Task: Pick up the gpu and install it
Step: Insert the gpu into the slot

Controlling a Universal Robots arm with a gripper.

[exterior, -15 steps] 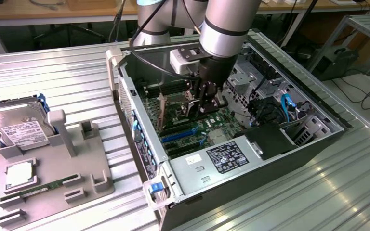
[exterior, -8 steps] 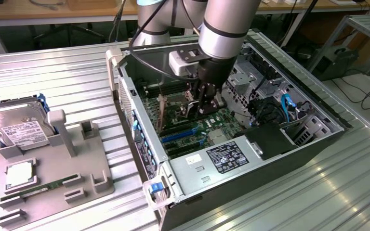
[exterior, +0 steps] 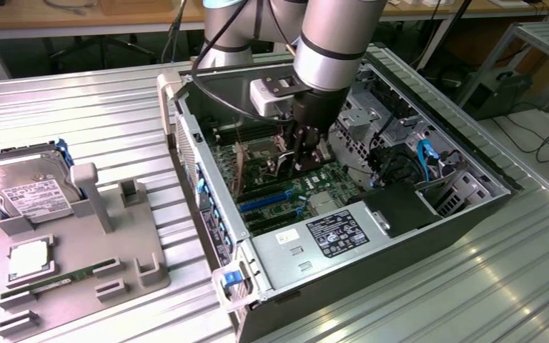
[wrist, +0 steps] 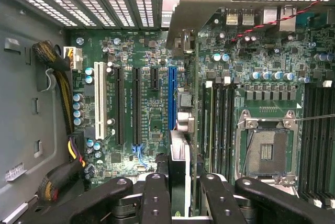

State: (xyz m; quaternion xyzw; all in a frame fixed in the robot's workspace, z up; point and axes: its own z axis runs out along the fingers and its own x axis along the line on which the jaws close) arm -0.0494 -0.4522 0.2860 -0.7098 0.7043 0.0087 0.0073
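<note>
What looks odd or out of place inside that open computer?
Nothing looks broken or spilled. The claw is shut on the gpu, held edge-on above the motherboard near the blue slot, not yet seated. The processor socket is empty. A hard drive rests in a gray fixture outside the case.

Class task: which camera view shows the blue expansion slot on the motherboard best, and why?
The wrist view: the blue slot runs full length, seen from above, beside the gpu. In the exterior view the blue slot is a short, slanted strip.
</note>
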